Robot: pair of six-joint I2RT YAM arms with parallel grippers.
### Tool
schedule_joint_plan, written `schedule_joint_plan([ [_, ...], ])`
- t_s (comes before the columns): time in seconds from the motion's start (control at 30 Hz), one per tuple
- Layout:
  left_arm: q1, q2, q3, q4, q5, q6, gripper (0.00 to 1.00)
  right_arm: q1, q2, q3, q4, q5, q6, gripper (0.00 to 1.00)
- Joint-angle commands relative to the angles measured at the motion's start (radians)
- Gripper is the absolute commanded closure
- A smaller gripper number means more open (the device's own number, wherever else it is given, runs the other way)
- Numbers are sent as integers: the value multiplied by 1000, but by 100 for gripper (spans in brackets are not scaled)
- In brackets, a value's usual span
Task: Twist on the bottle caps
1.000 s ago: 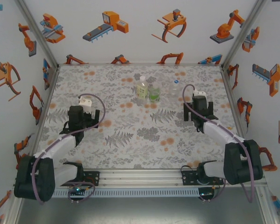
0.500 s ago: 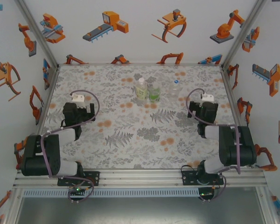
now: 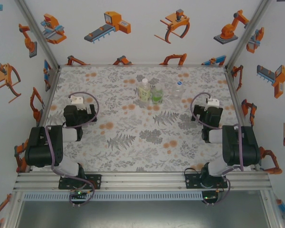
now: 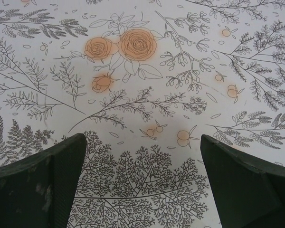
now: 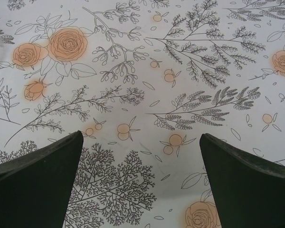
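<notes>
Three bottles stand upright at the back middle of the table: one with a pale yellow-green label (image 3: 143, 91), one with a bright green label (image 3: 156, 95), and a plain clear one (image 3: 178, 89). A white cap (image 3: 143, 80) sits on top of the yellow-green bottle. The clear bottle has a blue cap; the green bottle's top is too small to make out. My left gripper (image 3: 73, 115) hangs low over the left of the table, well away from the bottles. Its jaws are open over bare cloth (image 4: 142, 142). My right gripper (image 3: 209, 114) is at the right side, also open over bare cloth (image 5: 141, 137).
The floral tablecloth (image 3: 133, 137) covers the whole table between the two arms. White walls with orange robot pictures close in the left, back and right sides. The arm bases sit on the metal rail (image 3: 142, 180) at the near edge.
Both arms have shifted a little. The left gripper has drawn leftward and the right gripper rightward, away from the middle. Both have stayed open.
</notes>
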Motion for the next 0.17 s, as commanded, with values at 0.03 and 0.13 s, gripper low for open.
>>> schedule_joint_plan([
  [0.03, 3, -6, 0, 35, 14, -23, 3, -3, -1, 23, 36, -4, 20, 1],
  [0.13, 3, -7, 0, 34, 14, -22, 3, -2, -4, 18, 39, -1, 16, 1],
])
